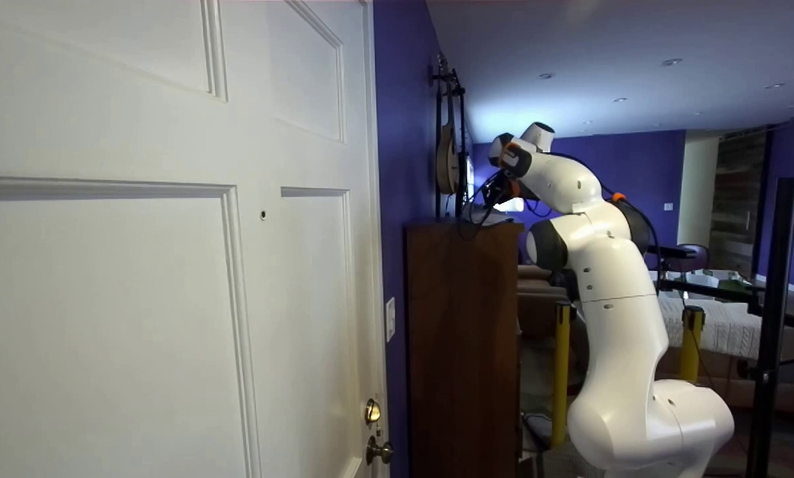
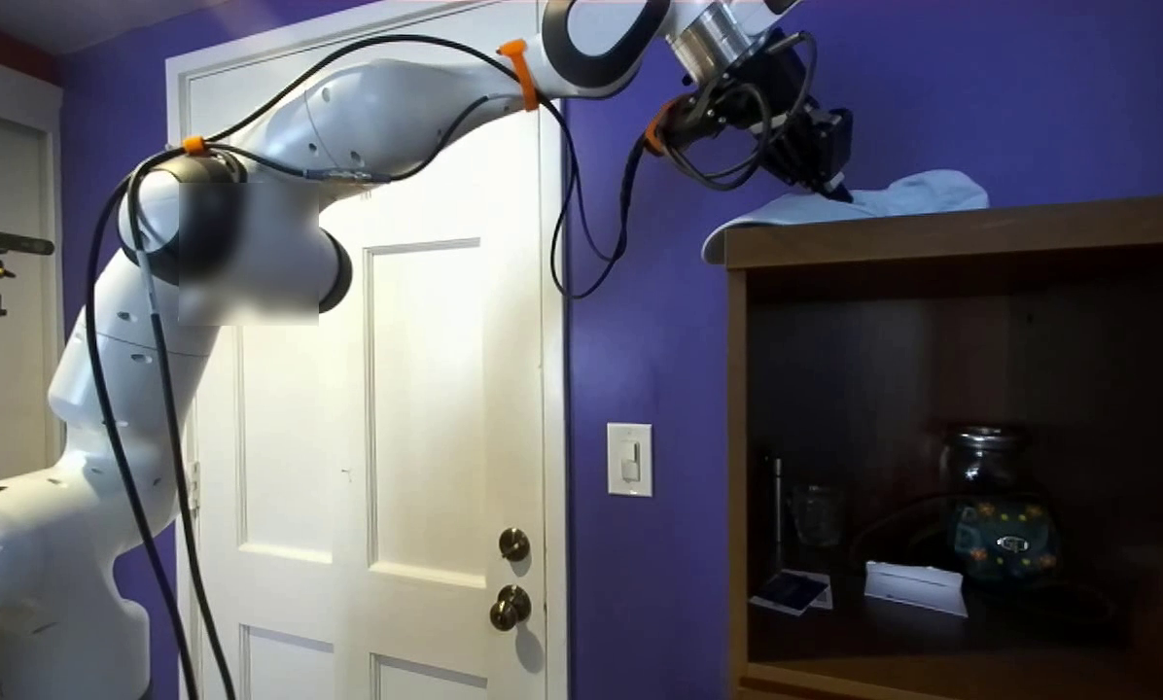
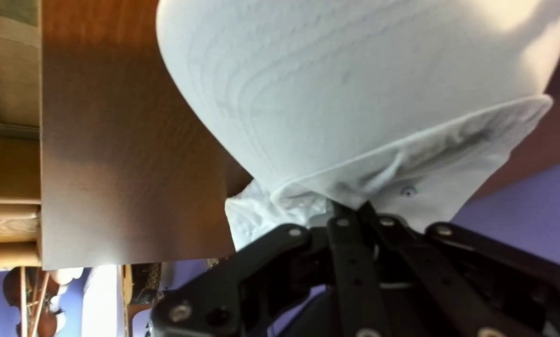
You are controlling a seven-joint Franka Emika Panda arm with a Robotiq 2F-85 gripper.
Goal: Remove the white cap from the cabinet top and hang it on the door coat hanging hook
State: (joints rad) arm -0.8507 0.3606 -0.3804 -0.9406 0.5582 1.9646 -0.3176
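The hand (image 3: 353,208) is clamped on a fold of the white baseball cap (image 3: 345,103), which lies on the tabletop (image 3: 121,164) of the wooden cabinet (image 1: 463,332), its brim (image 2: 766,214) jutting past the edge.

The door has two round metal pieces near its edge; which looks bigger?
The lower knob: in both exterior views it looks wider than the upper fitting.
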